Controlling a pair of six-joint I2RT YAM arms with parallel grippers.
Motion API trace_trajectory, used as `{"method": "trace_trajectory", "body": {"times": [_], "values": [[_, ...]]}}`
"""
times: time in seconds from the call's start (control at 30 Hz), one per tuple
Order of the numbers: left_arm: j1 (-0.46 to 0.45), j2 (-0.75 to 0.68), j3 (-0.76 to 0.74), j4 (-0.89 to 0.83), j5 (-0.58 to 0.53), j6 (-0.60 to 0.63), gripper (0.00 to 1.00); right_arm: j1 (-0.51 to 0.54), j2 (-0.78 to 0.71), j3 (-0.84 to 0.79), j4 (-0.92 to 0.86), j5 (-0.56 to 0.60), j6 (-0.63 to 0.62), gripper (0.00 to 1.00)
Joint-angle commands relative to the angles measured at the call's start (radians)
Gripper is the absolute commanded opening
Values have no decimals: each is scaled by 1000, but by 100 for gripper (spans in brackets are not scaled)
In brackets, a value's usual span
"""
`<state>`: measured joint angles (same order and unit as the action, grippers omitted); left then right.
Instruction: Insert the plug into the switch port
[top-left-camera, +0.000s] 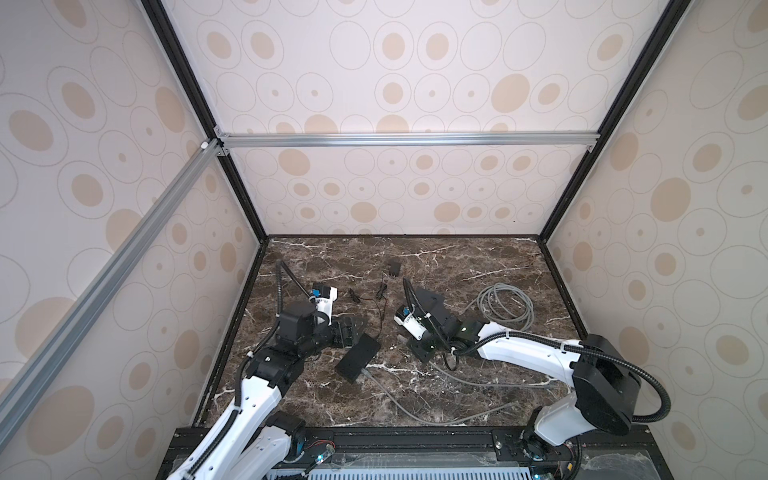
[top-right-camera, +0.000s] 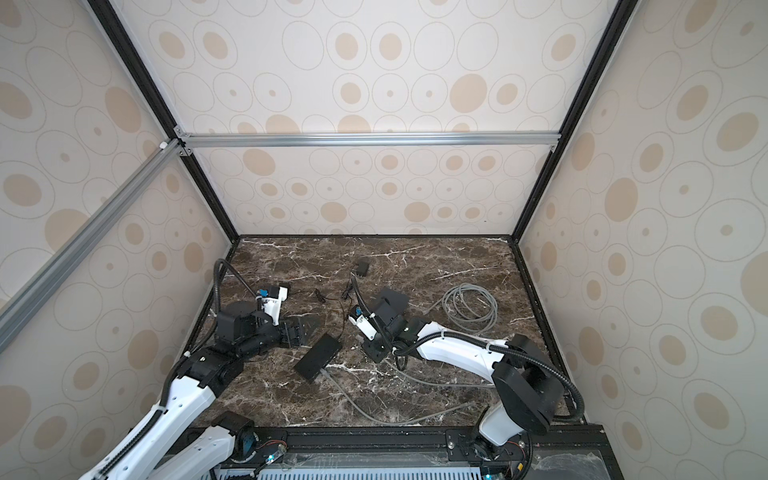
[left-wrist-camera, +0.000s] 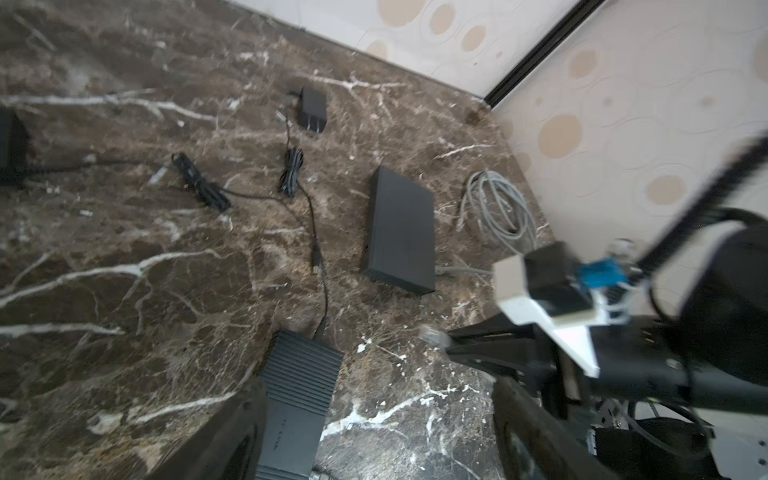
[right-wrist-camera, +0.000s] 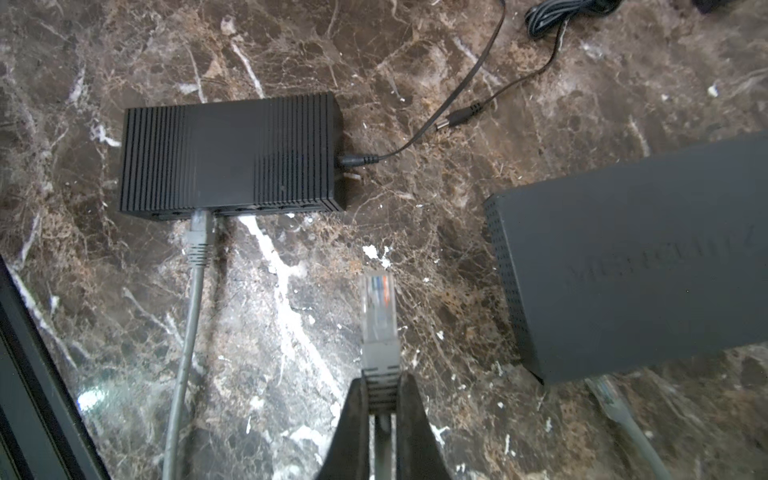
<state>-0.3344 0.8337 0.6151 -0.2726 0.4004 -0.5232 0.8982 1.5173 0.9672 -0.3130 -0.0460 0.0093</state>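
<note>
Plug (right-wrist-camera: 378, 307) in right end effector (right-wrist-camera: 381, 384), apart from switch (right-wrist-camera: 230, 153)

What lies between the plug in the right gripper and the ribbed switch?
Only bare marble table, seen in the right wrist view; plug and switch are apart.
</note>
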Motion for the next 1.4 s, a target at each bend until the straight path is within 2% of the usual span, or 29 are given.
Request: {"method": "trace_trajectory", "body": {"times": [0.0, 0.13, 0.27, 0.37, 0.57, 0.77, 1.1, 1.37], "values": [[6, 27, -70, 95, -17, -79, 84, 38, -27, 14, -63, 49, -41, 0], [6, 92, -195, 288, -13, -154, 82, 96, -15, 3, -59, 60, -55, 0], [5, 211, -232, 400, 5, -151, 76, 136, 28, 14, -51, 47, -35, 0], [4, 276, -217, 401, -7, -118, 74, 148, 62, 23, -29, 38, -17, 0], [4, 313, -210, 340, -103, -72, 70, 164, 128, 53, 1, 8, 14, 0], [-3, 324, -250, 372, -69, -102, 60, 163, 190, 91, 20, -2, 40, 0], [-82, 263, -302, 395, -72, -183, 59, 164, 286, 152, 19, -3, 65, 0], [-107, 279, -314, 400, -95, -185, 58, 163, 334, 205, 0, 21, 68, 0]]}}
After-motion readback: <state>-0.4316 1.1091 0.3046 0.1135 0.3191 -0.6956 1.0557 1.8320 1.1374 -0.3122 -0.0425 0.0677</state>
